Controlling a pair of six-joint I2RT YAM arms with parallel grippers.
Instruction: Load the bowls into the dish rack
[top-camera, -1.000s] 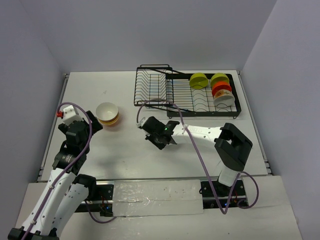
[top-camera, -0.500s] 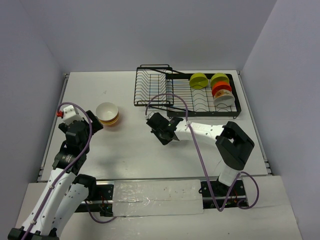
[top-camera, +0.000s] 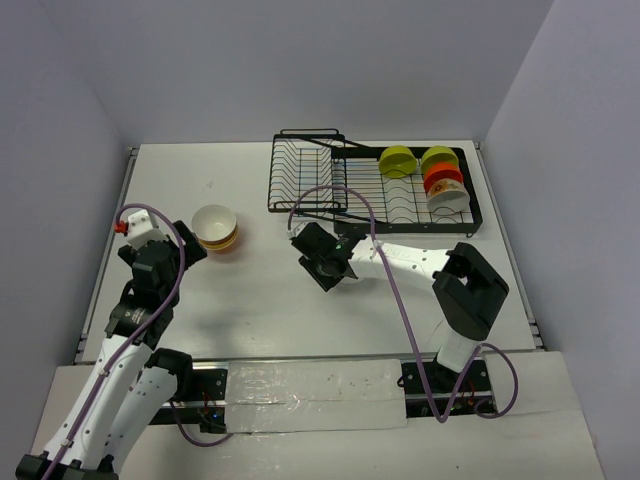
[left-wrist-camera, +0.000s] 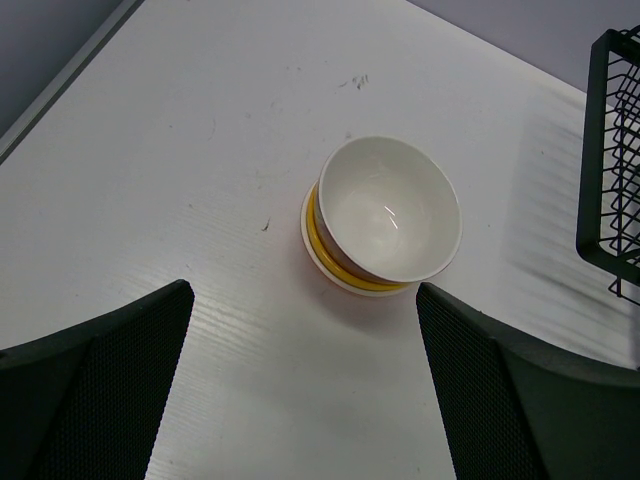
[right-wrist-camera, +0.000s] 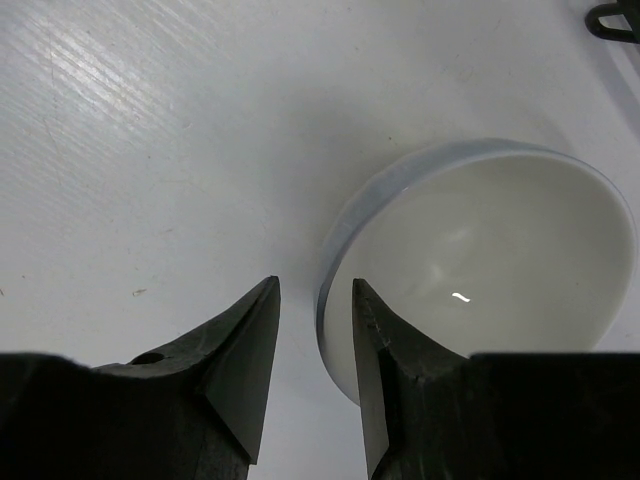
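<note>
Bowls (top-camera: 439, 158) in three places. Four on edge among the prongs at the right end of the dish rack (top-camera: 305, 185), at the back of the table (top-camera: 260, 310): two lime-green bowls (top-camera: 397, 161) side by side at the rear, then an orange-red bowl (top-camera: 441, 179) and a white-sided bowl (top-camera: 449, 199) packed close in front of the right-hand one. Stack of bowls (left-wrist-camera: 385, 215) upright on the table to the left, well apart from the rack: white inside on top, yellow band under its rim. Left gripper (left-wrist-camera: 302, 290) near that stack and pointed at it, not touching, fingers spread wide, only table between them. Lone white bowl (right-wrist-camera: 490, 270) mouth up on the table just in front of the rack, under the right gripper (right-wrist-camera: 314, 285) and mostly hidden by it from above. Right fingers (right-wrist-camera: 250, 350) a narrow way apart, astride the bowl's near rim: one over the white inside, the other outside, with a strip of table showing between it and the rim. Contact of the inner finger with the bowl: cannot tell. No firm clamp on the rim visible
</note>
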